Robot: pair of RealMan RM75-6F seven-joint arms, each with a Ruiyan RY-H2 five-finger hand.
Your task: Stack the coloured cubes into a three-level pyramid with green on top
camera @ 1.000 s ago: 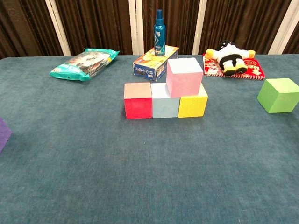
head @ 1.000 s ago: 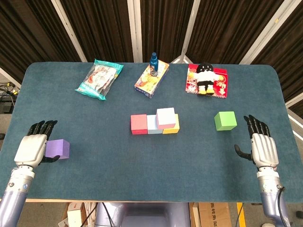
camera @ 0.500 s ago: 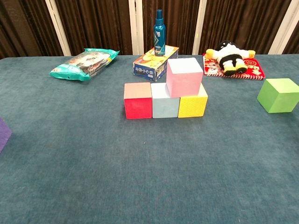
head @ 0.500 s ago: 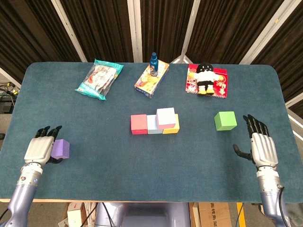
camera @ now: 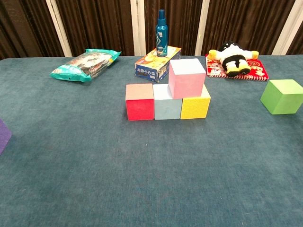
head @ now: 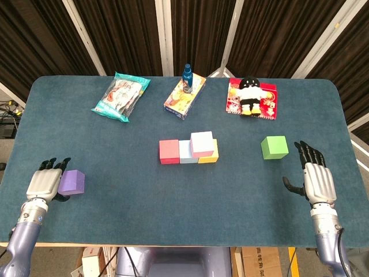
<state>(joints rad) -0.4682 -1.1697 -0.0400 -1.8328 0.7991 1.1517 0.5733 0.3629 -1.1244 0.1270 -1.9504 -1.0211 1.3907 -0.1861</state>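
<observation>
A row of red cube (head: 169, 151) (camera: 139, 102), light blue cube (head: 185, 152) (camera: 167, 104) and yellow cube (head: 210, 156) (camera: 195, 106) stands mid-table. A pink cube (head: 202, 143) (camera: 187, 77) sits on top, over the blue and yellow ones. The green cube (head: 274, 147) (camera: 285, 96) lies alone to the right. A purple cube (head: 72, 181) (camera: 4, 135) rests at the front left. My left hand (head: 45, 180) lies flat against the purple cube's left side, fingers stretched out, not gripping it. My right hand (head: 315, 176) is open, just right of the green cube and nearer the front. Neither hand shows in the chest view.
At the back stand a teal snack bag (head: 121, 96) (camera: 86, 64), a colourful box (head: 185, 96) (camera: 157, 62) with a blue spray bottle (head: 187, 77) (camera: 162, 33) on it, and a plush toy (head: 251, 96) (camera: 232, 57) on a red pack. Blue cloth covers the table (head: 115, 213).
My left hand has come down beside the purple cube, which stayed put. The right hand and the stack have hardly moved.
</observation>
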